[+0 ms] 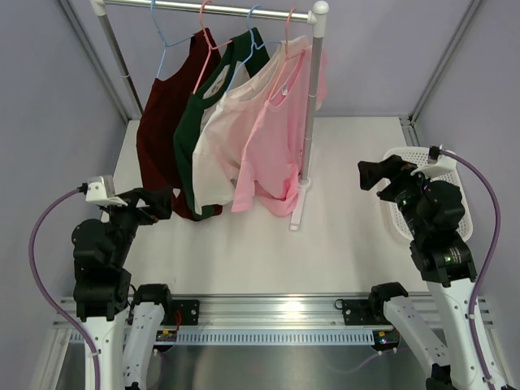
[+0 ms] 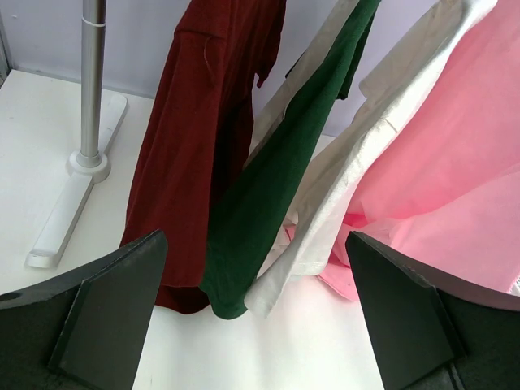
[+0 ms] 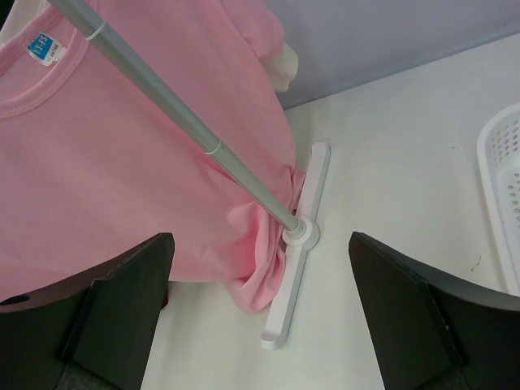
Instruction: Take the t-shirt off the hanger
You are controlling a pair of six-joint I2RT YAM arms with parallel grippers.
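Note:
Four t-shirts hang on hangers from a white rack rail (image 1: 211, 8): dark red (image 1: 158, 130), green (image 1: 191, 138), white (image 1: 218, 146) and pink (image 1: 272, 154). My left gripper (image 1: 154, 203) is open and empty, low at the left, facing the hems of the dark red (image 2: 195, 146), green (image 2: 276, 187), white (image 2: 357, 146) and pink (image 2: 439, 162) shirts without touching them. My right gripper (image 1: 374, 173) is open and empty to the right of the rack, facing the pink shirt (image 3: 122, 162), whose hem is bunched against the rack's right post (image 3: 203, 138).
The rack's right post (image 1: 313, 97) stands on a white foot (image 1: 298, 207), also in the right wrist view (image 3: 296, 252). The left post (image 2: 91, 81) shows in the left wrist view. A white mesh basket (image 1: 396, 213) sits by the right arm and shows in the right wrist view (image 3: 500, 187).

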